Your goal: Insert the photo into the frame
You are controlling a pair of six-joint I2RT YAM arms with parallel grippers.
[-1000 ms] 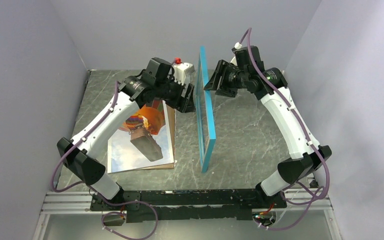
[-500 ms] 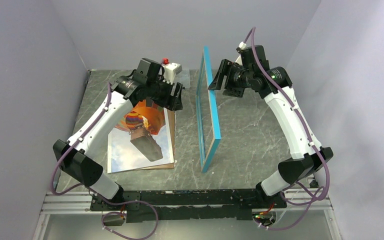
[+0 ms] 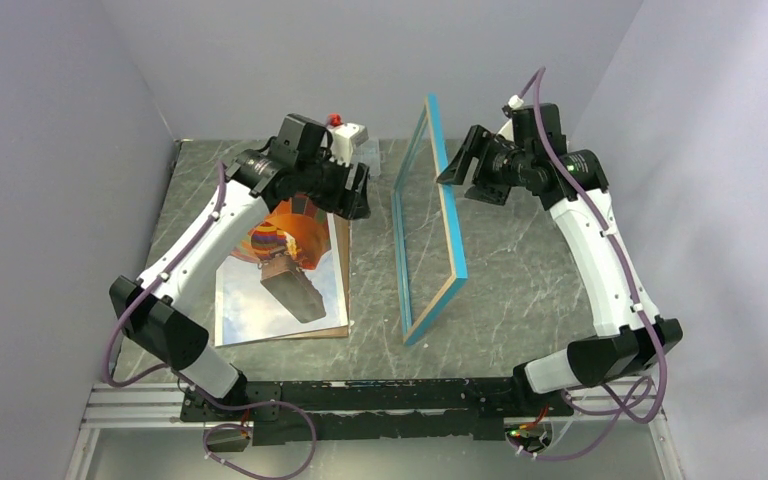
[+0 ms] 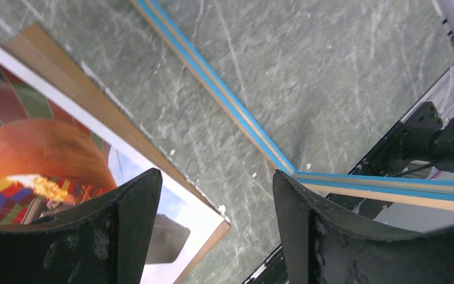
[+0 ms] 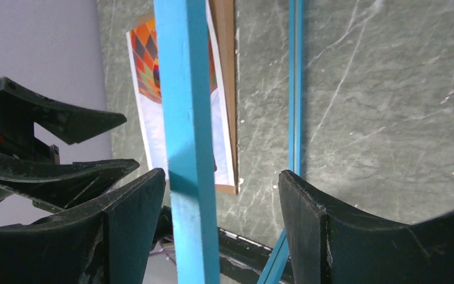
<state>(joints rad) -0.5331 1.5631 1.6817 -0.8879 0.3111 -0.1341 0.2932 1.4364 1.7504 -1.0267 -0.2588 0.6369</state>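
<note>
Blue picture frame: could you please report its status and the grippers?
Left gripper open, empty. Right gripper open astride top rim of blue rectangular frame, standing on edge, tilted. Paper balloon photo flat on brown board.

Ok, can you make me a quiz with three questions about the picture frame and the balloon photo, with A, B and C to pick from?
1. What colour is the rim of the frame?
A red
B blue
C green

2. Where is the photo?
A inside the frame
B on top of the frame
C lying on the brown board

3. How is the frame sitting?
A standing on its edge, leaning
B lying flat
C hanging in the air

Answers:
1 B: the rim is bright blue.
2 C: the photo lies face up on the board, left of the frame.
3 A: the frame's bottom edge rests on the table and its top tilts to the right.
</note>
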